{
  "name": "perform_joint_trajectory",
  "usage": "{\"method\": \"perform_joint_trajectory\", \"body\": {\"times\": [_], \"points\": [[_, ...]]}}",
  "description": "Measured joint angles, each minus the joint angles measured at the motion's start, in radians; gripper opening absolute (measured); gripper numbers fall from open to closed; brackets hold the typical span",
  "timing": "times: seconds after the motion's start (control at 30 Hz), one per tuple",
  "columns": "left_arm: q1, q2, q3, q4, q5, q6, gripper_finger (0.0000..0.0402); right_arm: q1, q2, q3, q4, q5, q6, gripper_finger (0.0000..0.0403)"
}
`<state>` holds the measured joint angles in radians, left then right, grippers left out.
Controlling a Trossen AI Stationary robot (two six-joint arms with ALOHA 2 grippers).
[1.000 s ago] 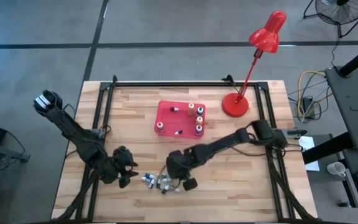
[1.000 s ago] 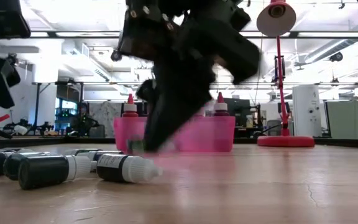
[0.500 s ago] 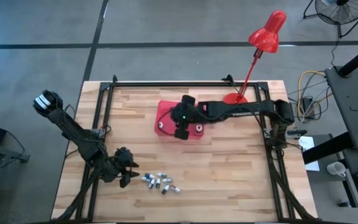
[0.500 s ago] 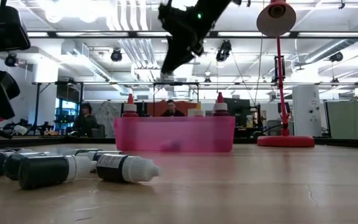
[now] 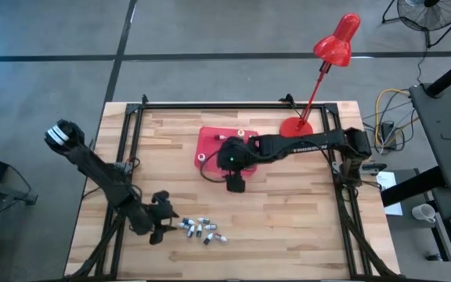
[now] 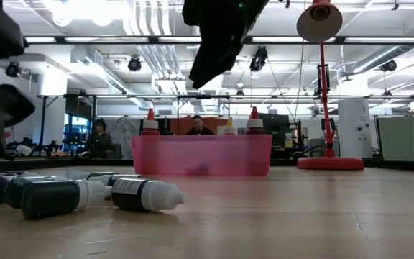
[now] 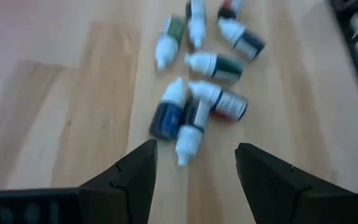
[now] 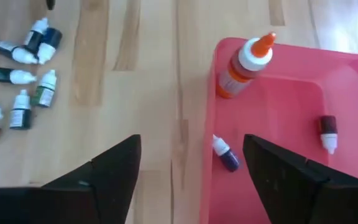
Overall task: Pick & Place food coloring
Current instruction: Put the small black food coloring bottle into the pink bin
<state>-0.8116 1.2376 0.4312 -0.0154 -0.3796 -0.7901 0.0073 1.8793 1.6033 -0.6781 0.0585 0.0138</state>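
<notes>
- Right end effector [image 5: 236, 182] hangs over the near edge of the red tray [image 8: 278, 124], fingers apart, holding nothing
- Left end effector [image 5: 160, 222] sits low on the bench [image 5: 288, 219], fingers apart, just beside the loose food coloring vials [image 5: 202, 229]
- More bottles lie or stand in the tray, including an orange-tipped tube [image 8: 244, 65]

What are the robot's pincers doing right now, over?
Right pincer open, empty, at shallow red plastic tray's edge. Left pincer open beside loose little dark-and-white food coloring bottles on wooden table. Nothing blocking.
</notes>
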Motion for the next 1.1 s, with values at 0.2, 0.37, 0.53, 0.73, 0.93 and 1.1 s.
{"method": "perform_joint_trajectory", "body": {"times": [0.2, 0.37, 0.53, 0.73, 0.93, 1.1], "points": [[0.000, 0.134, 0.045, 0.008, 0.005, 0.034, 0.0190, 0.030, 0.000, 0.000, 0.000, 0.083, 0.044, 0.0273], [0.000, 0.230, 0.090, 0.009, 0.004, 0.060, 0.0190, 0.033, 0.000, 0.000, 0.000, 0.099, 0.081, 0.0262], [0.001, 0.293, 0.128, 0.010, -0.025, 0.061, 0.0185, 0.031, 0.001, 0.000, 0.001, 0.102, 0.105, 0.0252], [0.004, 0.314, 0.150, -0.004, -0.061, 0.080, 0.0131, 0.033, 0.001, 0.000, 0.001, 0.102, 0.137, 0.0243], [0.006, 0.263, 0.149, -0.094, -0.051, 0.075, 0.0040, 0.040, 0.001, 0.000, -0.006, 0.100, 0.138, 0.0236], [0.030, 0.095, 0.206, -0.320, -0.106, 0.111, 0.0029, 0.056, 0.001, 0.000, -0.115, 0.101, 0.174, 0.0235]]}}
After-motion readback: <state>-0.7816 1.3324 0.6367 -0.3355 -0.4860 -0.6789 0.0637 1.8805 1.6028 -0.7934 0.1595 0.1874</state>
